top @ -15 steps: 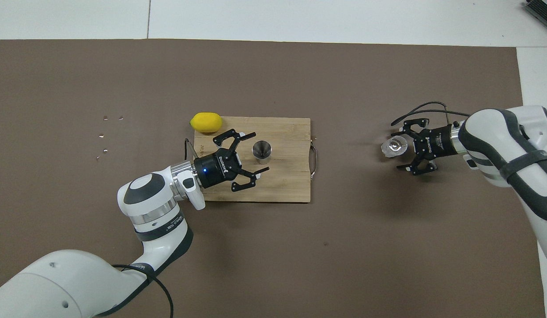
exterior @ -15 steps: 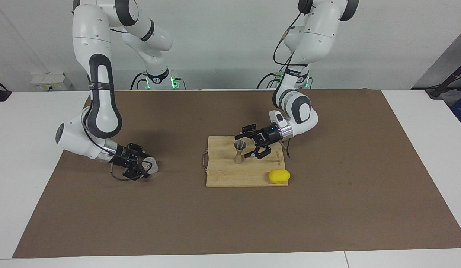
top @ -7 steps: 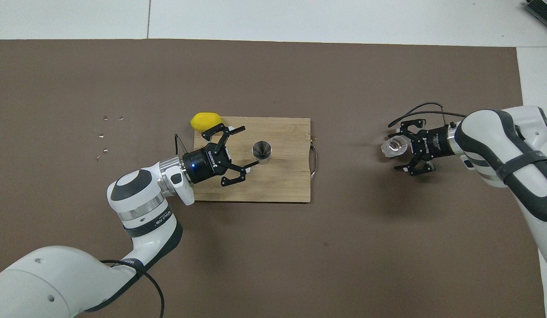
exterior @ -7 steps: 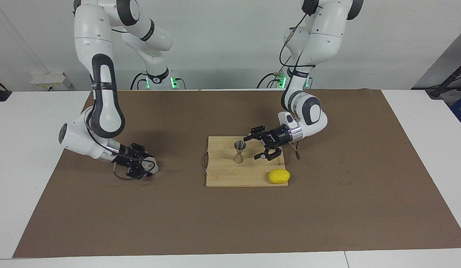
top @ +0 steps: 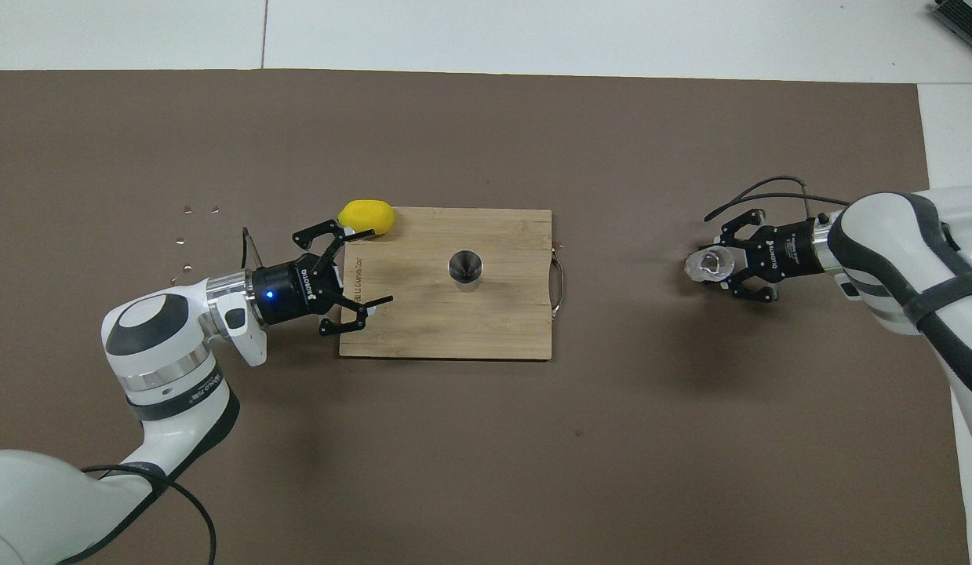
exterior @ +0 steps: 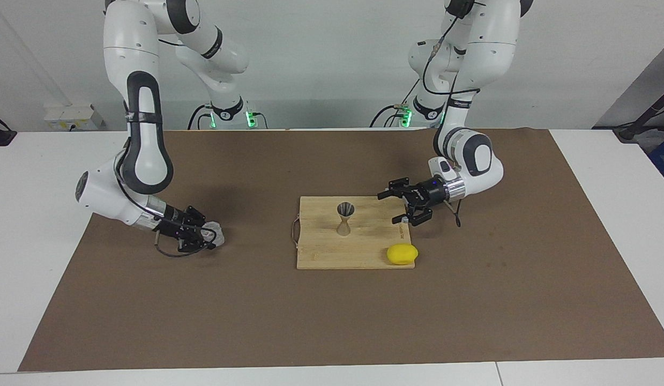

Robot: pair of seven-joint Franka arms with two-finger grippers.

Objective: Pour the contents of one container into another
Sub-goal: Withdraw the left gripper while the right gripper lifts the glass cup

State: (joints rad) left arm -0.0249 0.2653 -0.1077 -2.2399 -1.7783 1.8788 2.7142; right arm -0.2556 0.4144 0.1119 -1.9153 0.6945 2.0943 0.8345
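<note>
The clear glass tumbler (exterior: 217,232) (top: 705,264) sits low on the brown mat toward the right arm's end of the table. My right gripper (exterior: 206,237) (top: 718,267) reaches in from the side, its fingers shut on the tumbler. The grey metal jigger (exterior: 345,217) (top: 464,268) stands upright and alone in the middle of the wooden cutting board (exterior: 332,252) (top: 486,329). My left gripper (exterior: 394,207) (top: 380,267) hangs open and holds nothing. It is over the board's edge toward the left arm's end, well apart from the jigger.
A yellow lemon (exterior: 402,253) (top: 365,217) lies at the board's corner, close to the left gripper's fingers. The board has a metal handle (top: 560,282) on its end toward the right arm. A few small shiny specks (top: 186,235) dot the mat toward the left arm's end.
The left gripper has drawn back from the jigger to the board's edge, staying open. The right gripper's fingers have closed in on the glass tumbler.
</note>
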